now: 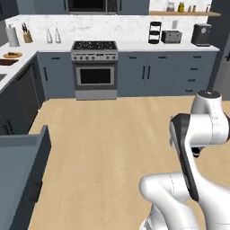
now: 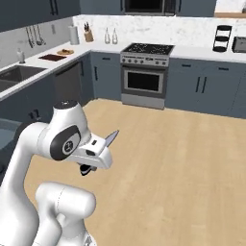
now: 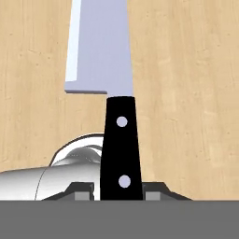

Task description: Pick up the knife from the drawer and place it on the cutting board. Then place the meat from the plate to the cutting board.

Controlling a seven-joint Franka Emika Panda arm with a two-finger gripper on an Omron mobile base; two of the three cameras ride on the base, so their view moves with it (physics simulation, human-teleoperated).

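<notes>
The arm stands over open wooden floor, well apart from the counter at the far left where the cutting board (image 1: 8, 62) lies just beside the plate (image 1: 12, 55), and the drawer (image 1: 22, 177) hangs open at the lower left. That long carry is the likely hazard: a swing could let the knife (image 3: 105, 93) twist or slip, or catch its jutting blade on the cabinets. The claw (image 3: 120, 192) is nearly closed, clenched on the knife's black handle.
</notes>
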